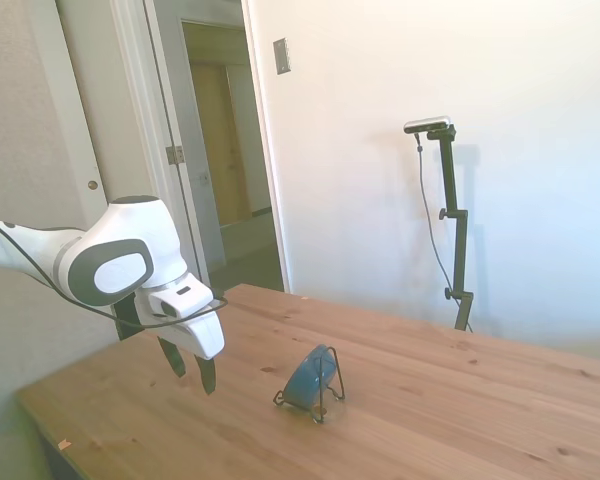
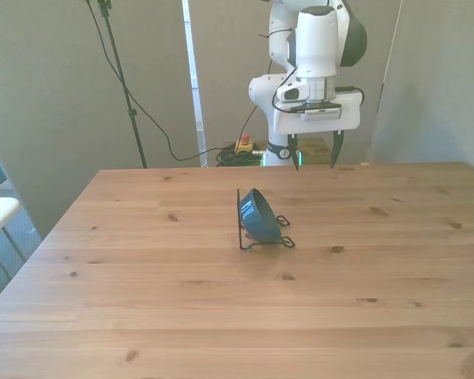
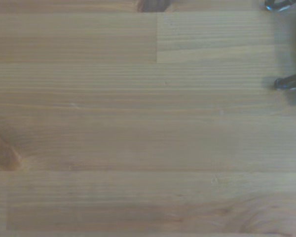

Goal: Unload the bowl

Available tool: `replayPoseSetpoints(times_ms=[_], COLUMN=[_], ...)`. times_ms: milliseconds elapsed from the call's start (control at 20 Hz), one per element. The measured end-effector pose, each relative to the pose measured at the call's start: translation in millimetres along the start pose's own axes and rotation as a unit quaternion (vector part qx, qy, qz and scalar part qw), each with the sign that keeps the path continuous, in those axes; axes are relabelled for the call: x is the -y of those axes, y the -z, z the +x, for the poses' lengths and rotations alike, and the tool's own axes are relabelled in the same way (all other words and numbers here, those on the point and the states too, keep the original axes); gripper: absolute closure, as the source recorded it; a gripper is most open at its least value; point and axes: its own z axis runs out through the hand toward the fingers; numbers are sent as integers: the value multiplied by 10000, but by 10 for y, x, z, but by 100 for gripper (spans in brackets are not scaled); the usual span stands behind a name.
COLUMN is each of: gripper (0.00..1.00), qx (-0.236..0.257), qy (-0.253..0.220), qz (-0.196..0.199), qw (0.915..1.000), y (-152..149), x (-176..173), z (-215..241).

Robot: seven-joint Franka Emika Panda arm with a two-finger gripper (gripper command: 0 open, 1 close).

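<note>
Gripper point(image 2: 314, 150) spread, holding nothing — I see the glossy teal-blue bowl point(image 2: 259, 215) tipped on edge in the wire rack point(image 2: 267, 242), near it.

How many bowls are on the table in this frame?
1. The blue bowl stands on edge in the wire rack near the middle of the table, apart from the open gripper. Nothing suggests a hidden second one.
</note>
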Motion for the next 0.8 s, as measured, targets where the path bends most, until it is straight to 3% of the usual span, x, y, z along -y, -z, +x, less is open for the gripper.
replayPoseSetpoints(times_ms=[200,350,800], gripper=[0,0,0], qx=[-217,-561,-1431], qy=[-8,-454,-1694], qz=[10,115,-174], qw=[9998,9973,9749], y=[21,96,190], x=[59,204,426], z=[57,225,884])
